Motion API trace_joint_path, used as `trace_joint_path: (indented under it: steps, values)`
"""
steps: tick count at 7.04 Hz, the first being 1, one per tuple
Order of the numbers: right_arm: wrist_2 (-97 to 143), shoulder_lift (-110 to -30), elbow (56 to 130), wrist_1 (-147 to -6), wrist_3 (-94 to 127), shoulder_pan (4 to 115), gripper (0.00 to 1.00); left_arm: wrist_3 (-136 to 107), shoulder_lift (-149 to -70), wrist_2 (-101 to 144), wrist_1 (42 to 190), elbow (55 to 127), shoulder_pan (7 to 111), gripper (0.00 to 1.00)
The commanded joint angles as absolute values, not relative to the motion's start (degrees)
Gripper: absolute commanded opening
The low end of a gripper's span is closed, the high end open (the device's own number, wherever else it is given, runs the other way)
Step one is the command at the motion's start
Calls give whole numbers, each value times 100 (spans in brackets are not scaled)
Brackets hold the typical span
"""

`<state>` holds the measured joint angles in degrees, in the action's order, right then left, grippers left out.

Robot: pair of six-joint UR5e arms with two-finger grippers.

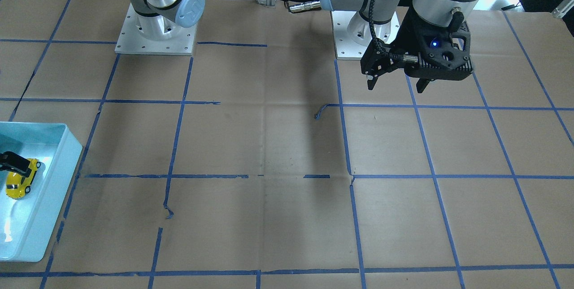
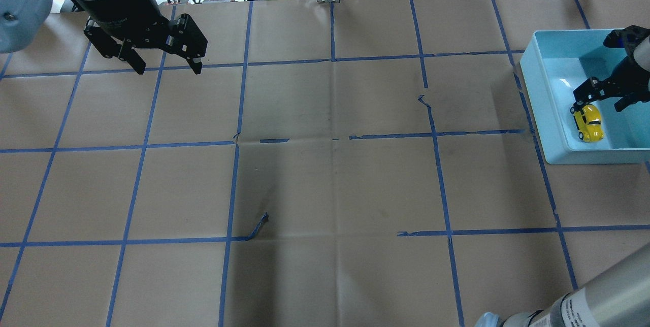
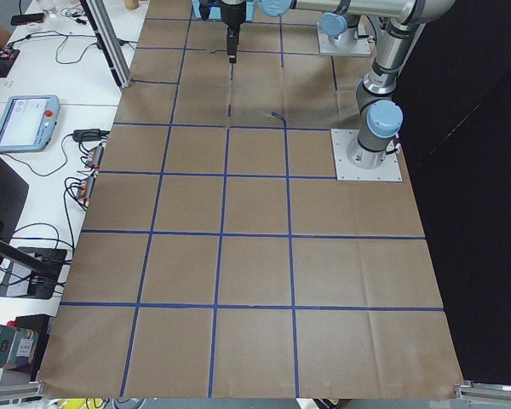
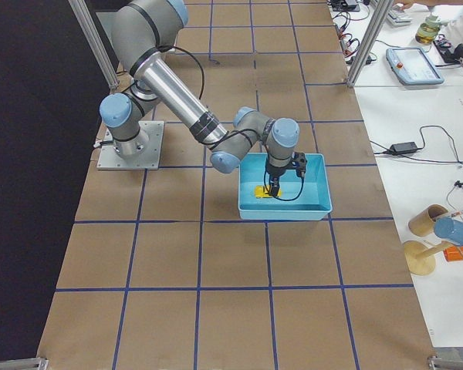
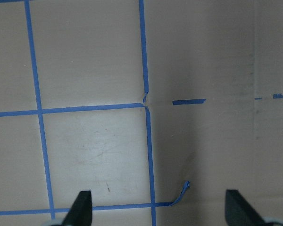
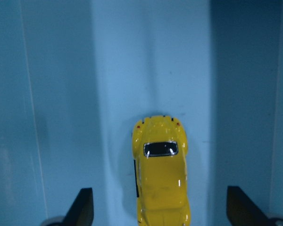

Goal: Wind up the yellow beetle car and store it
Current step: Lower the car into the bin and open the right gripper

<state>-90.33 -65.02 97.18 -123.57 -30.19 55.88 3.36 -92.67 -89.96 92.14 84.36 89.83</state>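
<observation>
Since yellow beetle car (image 2: 589, 123) sits on floor of blue bin (image 2: 546, 113), storing looks done. Right end effector (image 2: 602, 99) above it, fingers apart, straddling car, no contact. Risk: retreat clips roof; wound spring rolls car into wall. Left end effector (image 2: 167, 69) apart, over tabletop (image 2: 330, 190).

**Paper-covered worktop with a tape grid, a bin and two base plates**

The worktop (image 2: 330, 190) is covered in brown paper, creased along fold lines and marked into squares by blue tape (image 2: 439, 174). One loose tape end (image 2: 259, 224) curls up off the paper. A pale blue bin (image 2: 594, 157) sits flat at the robot's right-hand edge. Two white base plates rest along the robot's side, the right arm's (image 1: 130, 46) and the left arm's (image 1: 347, 51), well apart.
</observation>
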Motion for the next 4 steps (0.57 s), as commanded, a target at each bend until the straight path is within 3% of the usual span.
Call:
trace_joint_path:
  steps: [1,4]
  values:
    - [-9044,-6783,9248,-11887,-2736,5651,100,334,-9272,-8991,9211,8429,8991,99]
    - [-9097,-7968,8702,-9945,-1165,6633,100,343,-9290,-8991,9185,8429,8974,99]
